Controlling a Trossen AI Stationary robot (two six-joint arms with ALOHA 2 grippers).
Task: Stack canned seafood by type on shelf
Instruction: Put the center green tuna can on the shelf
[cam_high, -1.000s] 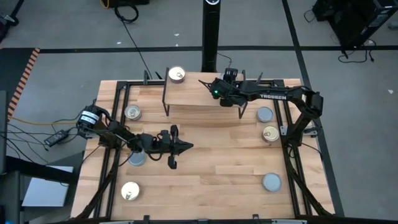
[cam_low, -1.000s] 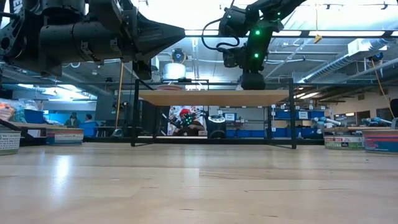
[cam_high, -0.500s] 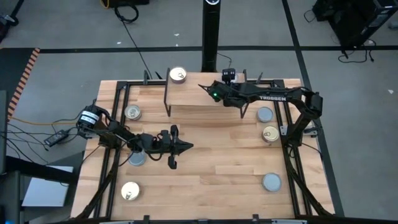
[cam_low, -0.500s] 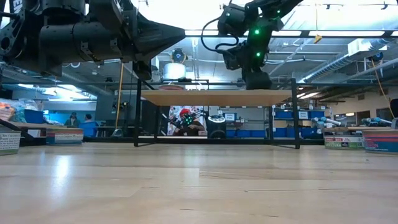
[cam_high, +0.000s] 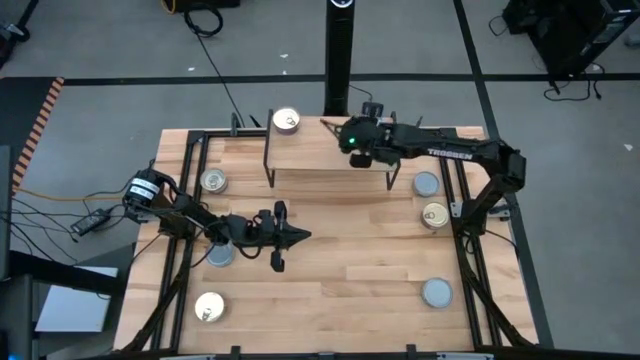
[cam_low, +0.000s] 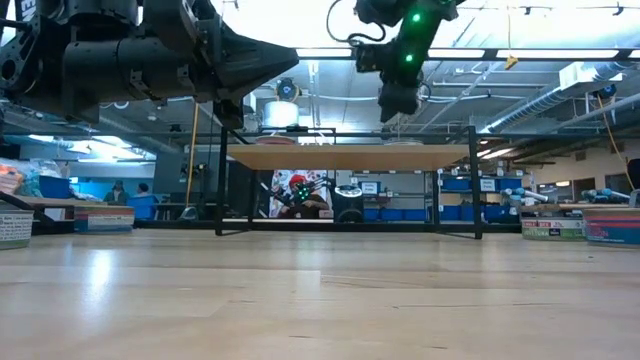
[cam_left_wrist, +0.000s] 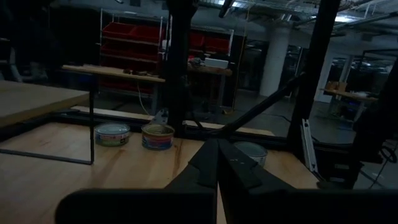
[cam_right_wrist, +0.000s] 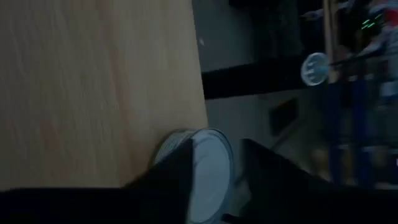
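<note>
Right hand (cam_high: 358, 150) hides its own tips in the high view. Its wrist view shows a blue-grey-lidded tin (cam_right_wrist: 208, 165) between the dark fingers at the shelf (cam_high: 310, 157) edge, but I can't tell if it's clamped or just framed. Another blue-grey tin (cam_high: 218, 255) is half covered by the left arm. Left hand (cam_high: 300, 236) is clenched on nothing, parked above the bench (cam_high: 350, 280) left of centre, same as a second ago. The right hand was down at the shelf top then and now hangs clear above it (cam_low: 398, 100). One gold-lidded tin (cam_high: 286, 121) is at the shelf's far left corner. The rest are loose on the bench: gold tins at left (cam_high: 212, 181), near left (cam_high: 208, 307) and right (cam_high: 434, 214), blue-grey ones at right (cam_high: 425, 184) and near right (cam_high: 436, 292). Bench is light wood planks. Behind it are racks, blue bins and people seated far back (cam_low: 118, 190).
</note>
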